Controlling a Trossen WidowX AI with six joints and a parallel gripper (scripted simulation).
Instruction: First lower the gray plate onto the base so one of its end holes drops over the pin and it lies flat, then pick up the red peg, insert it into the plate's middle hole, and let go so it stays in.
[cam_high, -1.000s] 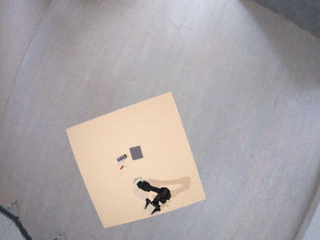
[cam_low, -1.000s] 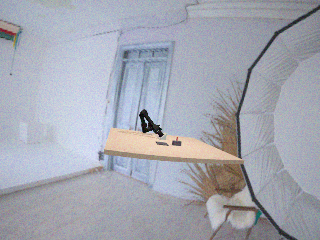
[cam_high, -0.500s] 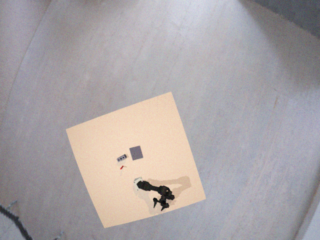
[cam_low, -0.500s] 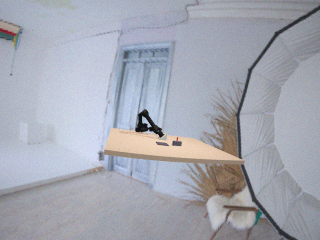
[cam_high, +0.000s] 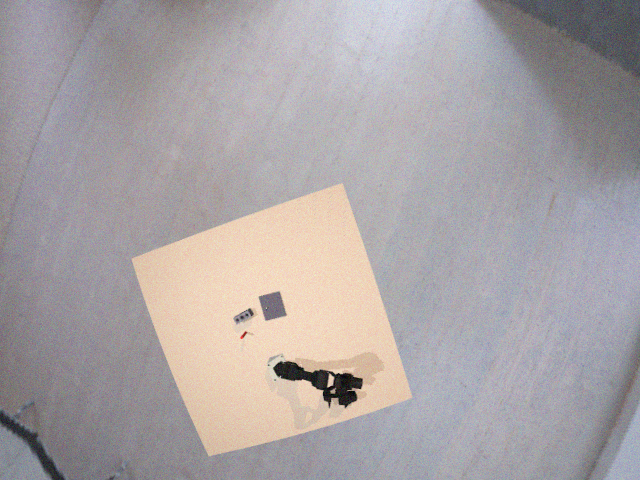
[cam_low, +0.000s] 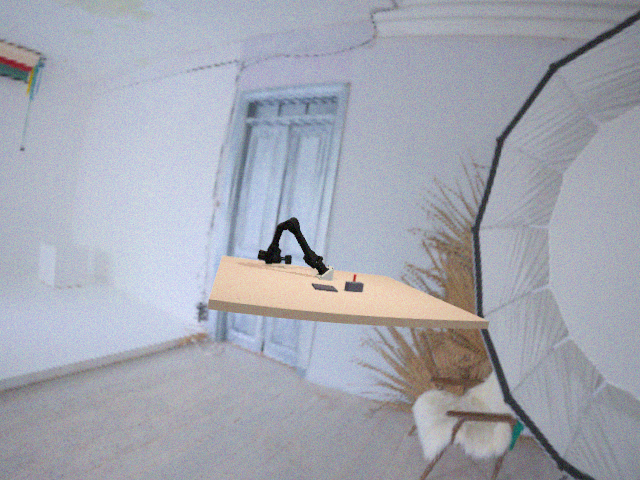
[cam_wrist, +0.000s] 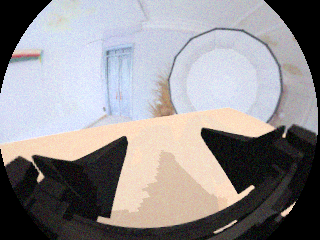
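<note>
The gray plate (cam_high: 240, 318) (cam_low: 354, 287) is a small block with a row of three dark holes facing up. It rests on the tabletop, beside and apart from the base (cam_high: 275, 310) (cam_low: 324, 287), a flat dark square. A tiny light speck on the base, near its plate side, looks like the pin; its shape is too small to tell. The red peg (cam_high: 243, 335) (cam_low: 354, 277) stands upright near the plate, on the arm's side. My gripper (cam_high: 337, 406) (cam_wrist: 166, 136) is open and empty, far from all of them, above the table by the edge on the arm's side.
The pale tabletop (cam_high: 310, 248) (cam_low: 268, 299) carries the black arm (cam_high: 306, 375) (cam_low: 302, 240) on its whitish mount (cam_high: 272, 362) (cam_low: 327, 274). The arm bends away from the parts. Its shadow falls on the wood below the fingers in the wrist view.
</note>
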